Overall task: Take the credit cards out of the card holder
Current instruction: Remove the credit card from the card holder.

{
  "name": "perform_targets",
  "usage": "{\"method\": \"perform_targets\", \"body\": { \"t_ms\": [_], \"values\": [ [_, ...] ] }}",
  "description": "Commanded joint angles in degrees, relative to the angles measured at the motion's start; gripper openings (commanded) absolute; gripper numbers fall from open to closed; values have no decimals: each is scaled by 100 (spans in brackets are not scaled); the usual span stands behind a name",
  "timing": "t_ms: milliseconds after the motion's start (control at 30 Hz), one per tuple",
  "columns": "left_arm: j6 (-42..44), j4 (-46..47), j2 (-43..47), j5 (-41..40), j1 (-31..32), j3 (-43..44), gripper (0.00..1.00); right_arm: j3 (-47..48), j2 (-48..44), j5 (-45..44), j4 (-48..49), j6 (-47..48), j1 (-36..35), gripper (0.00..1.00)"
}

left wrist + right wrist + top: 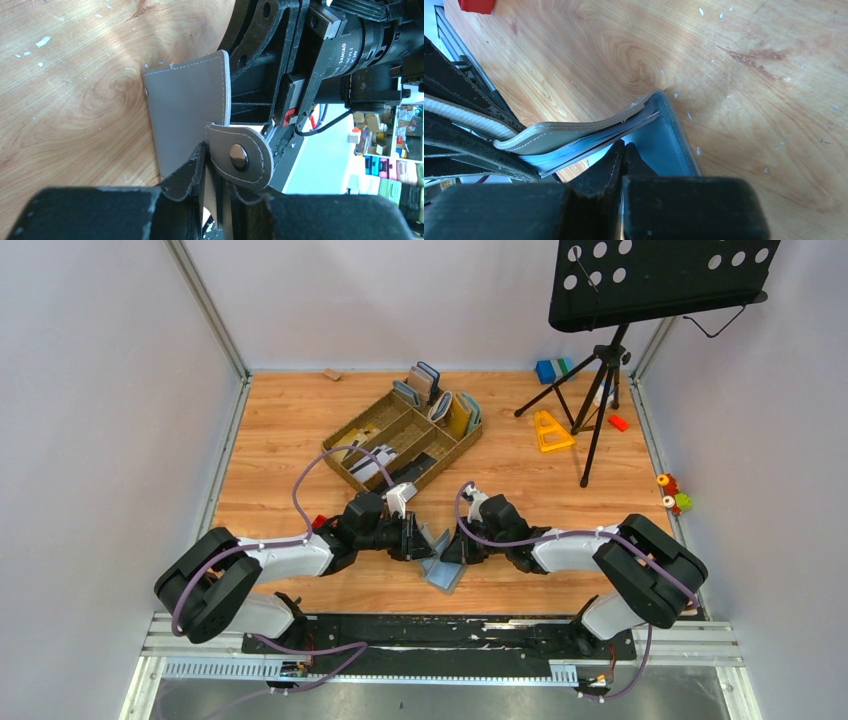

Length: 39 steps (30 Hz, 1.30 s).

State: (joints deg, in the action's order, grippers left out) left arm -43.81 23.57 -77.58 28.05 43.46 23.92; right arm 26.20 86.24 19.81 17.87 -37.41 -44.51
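Observation:
The grey card holder (441, 566) lies half open on the wooden table between my two grippers, one flap raised. In the left wrist view its grey flap (185, 100) and snap tab (240, 156) fill the middle. My left gripper (217, 156) straddles the flap's edge with its jaws slightly apart and a gap beside the leather. In the right wrist view my right gripper (625, 146) is shut, its tips against the light blue inside face (664, 145), with nothing visible between them. Thin layered edges (589, 142) show under the grey flap (569, 134). I cannot tell whether they are credit cards.
A brown compartment tray (372, 430) with upright wallets (440, 400) stands behind the grippers. A black music stand on a tripod (600, 390), a yellow piece (550, 430) and small blocks (548, 370) are at the back right. A red block (320, 522) sits by the left arm.

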Motion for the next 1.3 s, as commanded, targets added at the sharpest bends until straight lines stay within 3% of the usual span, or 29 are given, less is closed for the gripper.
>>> {"method": "perform_targets", "body": {
  "t_ms": [0, 167, 400, 567, 733, 867, 1067, 1267],
  "values": [
    [-9, 174, -96, 102, 48, 93, 20, -126, 183, -242, -332, 117, -25, 0],
    [21, 83, -122, 126, 75, 148, 21, -134, 144, -232, -328, 113, -23, 0],
    [69, -8, -124, 78, 75, 152, 9, -218, -135, -345, -460, 137, -15, 0],
    [180, -263, -5, -75, 75, 205, 0, -353, -617, -610, -741, 143, -14, 0],
    [439, -1062, 411, -730, 75, 370, 0, -600, -1604, -1001, -1256, 77, -20, 1],
    [468, -1350, 753, -1134, 75, 338, 0, -699, -2289, -1304, -1751, 29, -1, 8],
    [422, -1301, 723, -1241, 75, 236, 0, -932, -2944, -1235, -2080, -299, 21, 37],
    [373, -1167, 570, -1278, 75, 148, 0, -743, -2678, -688, -1632, -443, 7, 37]
  ]
}}
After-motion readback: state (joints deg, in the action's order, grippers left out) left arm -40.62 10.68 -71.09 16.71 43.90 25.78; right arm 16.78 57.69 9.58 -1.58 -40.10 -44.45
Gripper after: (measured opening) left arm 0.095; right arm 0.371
